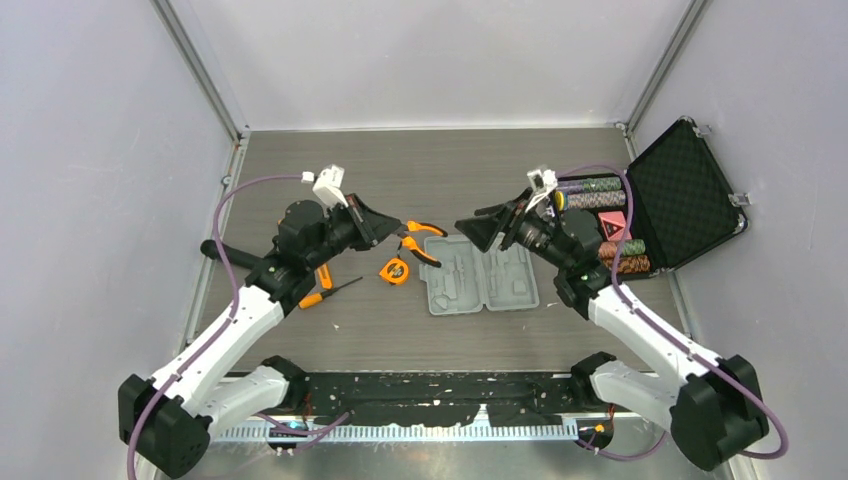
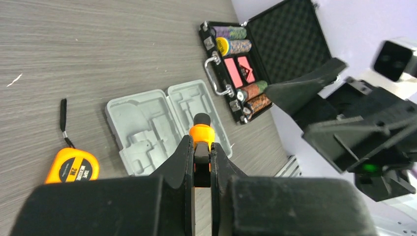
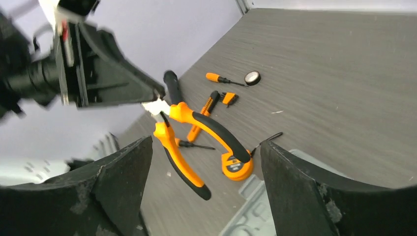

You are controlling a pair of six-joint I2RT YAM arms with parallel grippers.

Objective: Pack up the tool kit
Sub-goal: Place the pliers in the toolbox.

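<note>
The grey tool kit case (image 1: 480, 285) lies open and flat at the table's middle, its moulded slots (image 2: 162, 118) bare. My left gripper (image 1: 395, 232) is shut on the head of the orange-and-black pliers (image 1: 425, 240), held above the table just left of the case. Their two handles (image 3: 196, 132) spread out towards my right gripper (image 3: 205, 142). That gripper (image 1: 480, 232) stands wide open, facing the handles, with nothing between its fingers. In the left wrist view the pliers (image 2: 202, 132) are pinched between my left gripper's (image 2: 200, 142) fingers.
An orange tape measure (image 1: 396, 270) lies left of the case, an orange screwdriver (image 1: 325, 293) under the left arm. Another screwdriver (image 3: 216, 78), a black tape roll (image 3: 252, 77) and small orange parts lie further off. The open black poker-chip case (image 1: 670, 200) stands at the right.
</note>
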